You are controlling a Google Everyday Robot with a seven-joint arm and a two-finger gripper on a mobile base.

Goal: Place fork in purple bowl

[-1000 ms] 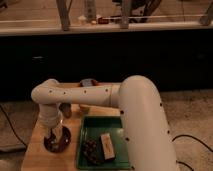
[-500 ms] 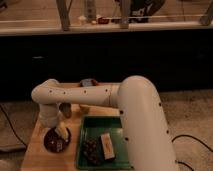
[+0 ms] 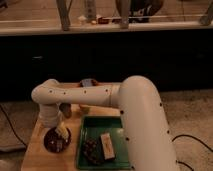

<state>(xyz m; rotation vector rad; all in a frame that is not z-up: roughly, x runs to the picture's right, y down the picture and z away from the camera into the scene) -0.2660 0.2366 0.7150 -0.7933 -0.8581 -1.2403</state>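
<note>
Clutter first: a green tray (image 3: 97,126) sits just right of the purple bowl (image 3: 49,142) on the wooden table (image 3: 32,156), with a dark lump (image 3: 91,148) and a pale block (image 3: 106,145) inside it. A small brownish cup (image 3: 84,108) is behind the tray, half tucked under the white arm (image 3: 135,115), which sweeps across and blocks a lot. The gripper (image 3: 61,133) hangs right over the bowl's right side; can't tell if it's clamped or let go. As for the fork, I can't pick it out, so no call on its direction or long axis.
</note>
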